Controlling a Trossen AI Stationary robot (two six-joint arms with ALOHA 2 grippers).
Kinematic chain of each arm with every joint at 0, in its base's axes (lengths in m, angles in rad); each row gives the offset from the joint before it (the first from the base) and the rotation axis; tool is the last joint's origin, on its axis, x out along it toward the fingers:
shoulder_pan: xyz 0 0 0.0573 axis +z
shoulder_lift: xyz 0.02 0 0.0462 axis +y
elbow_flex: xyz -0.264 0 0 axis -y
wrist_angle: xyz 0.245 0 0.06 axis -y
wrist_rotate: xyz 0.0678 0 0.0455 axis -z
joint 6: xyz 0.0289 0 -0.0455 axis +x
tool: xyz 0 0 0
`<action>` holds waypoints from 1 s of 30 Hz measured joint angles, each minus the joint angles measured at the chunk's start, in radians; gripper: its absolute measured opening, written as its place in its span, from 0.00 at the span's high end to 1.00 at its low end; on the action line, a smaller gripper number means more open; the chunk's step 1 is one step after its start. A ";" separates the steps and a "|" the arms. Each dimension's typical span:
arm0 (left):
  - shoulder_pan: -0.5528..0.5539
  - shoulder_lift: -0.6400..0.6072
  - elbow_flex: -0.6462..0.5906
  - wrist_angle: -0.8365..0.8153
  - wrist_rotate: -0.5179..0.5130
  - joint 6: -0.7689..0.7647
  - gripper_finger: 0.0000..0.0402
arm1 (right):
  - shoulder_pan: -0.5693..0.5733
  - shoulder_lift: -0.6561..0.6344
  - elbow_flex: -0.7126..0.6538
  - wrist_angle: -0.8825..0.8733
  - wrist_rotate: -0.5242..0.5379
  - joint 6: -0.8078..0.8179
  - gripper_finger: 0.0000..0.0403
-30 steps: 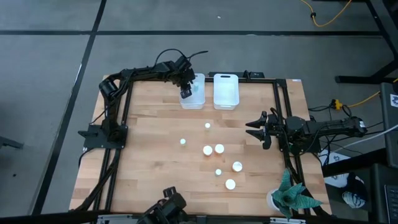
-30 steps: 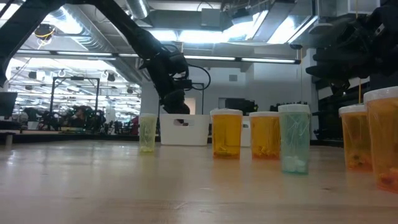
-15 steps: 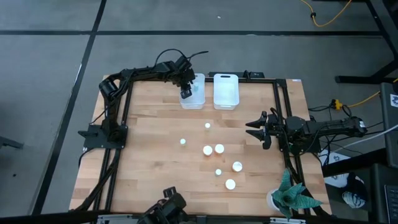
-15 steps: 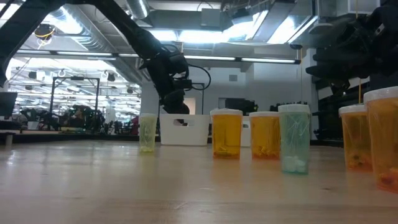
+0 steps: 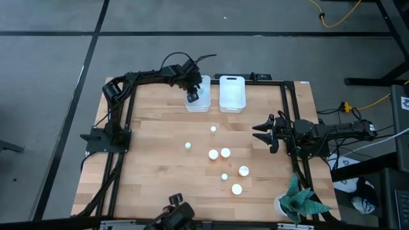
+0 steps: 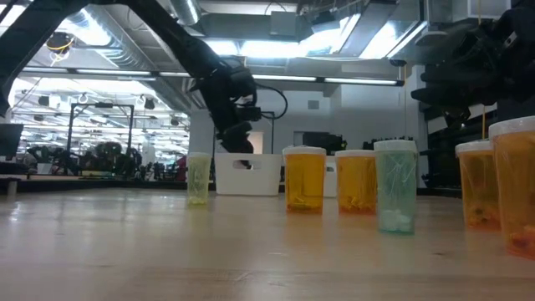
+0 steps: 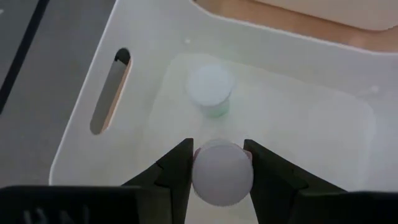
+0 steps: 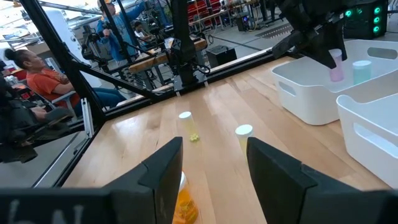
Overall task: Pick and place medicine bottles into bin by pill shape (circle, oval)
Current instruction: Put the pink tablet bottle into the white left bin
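Note:
My left gripper [image 5: 193, 96] hangs over the left white bin [image 5: 203, 104] at the table's far edge, shut on a small pink bottle with a white cap [image 7: 222, 174]. The bottle also shows in the right wrist view [image 8: 336, 68]. A pastel green bottle [image 7: 211, 92] stands upright on the bin's floor. Several white-capped bottles [image 5: 219, 153] stand upright on the table's middle. In the low view some are orange [image 6: 304, 179] and some pastel [image 6: 395, 196]. My right gripper [image 5: 259, 132] waits open and empty at the table's right. My left gripper pinches the pink bottle by its sides just below the white cap [image 7: 219, 163], one finger [image 7: 180, 168] on each side. The fingers come from above, pointing down. The bottle hangs upright, lifted clear above the bin's floor.
A second white bin [image 5: 232, 93] stands right of the first. A teal plant-like thing [image 5: 300, 201] sits at the near right corner. Black frame rails [image 5: 121, 153] run along the table's sides. People [image 8: 43, 78] sit beyond the table.
My left gripper has shifted slightly toward the table's right above the left bin, still shut on the pink bottle.

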 joint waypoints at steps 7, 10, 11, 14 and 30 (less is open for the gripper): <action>-0.011 0.000 0.000 0.013 -0.045 -0.075 0.67 | 0.000 0.000 0.000 0.000 0.000 0.000 0.55; -0.009 -0.001 0.000 0.013 -0.051 -0.084 0.67 | 0.000 0.000 0.000 0.000 0.000 0.000 0.55; -0.009 -0.001 0.000 0.013 -0.052 -0.083 0.67 | 0.000 0.000 0.000 0.000 0.000 0.000 0.55; -0.010 -0.001 0.000 0.016 -0.051 -0.077 0.67 | 0.000 0.000 0.000 0.000 0.000 0.000 0.55; -0.009 -0.001 0.000 -0.028 -0.008 -0.189 0.67 | 0.000 0.000 0.000 0.000 0.000 0.000 0.55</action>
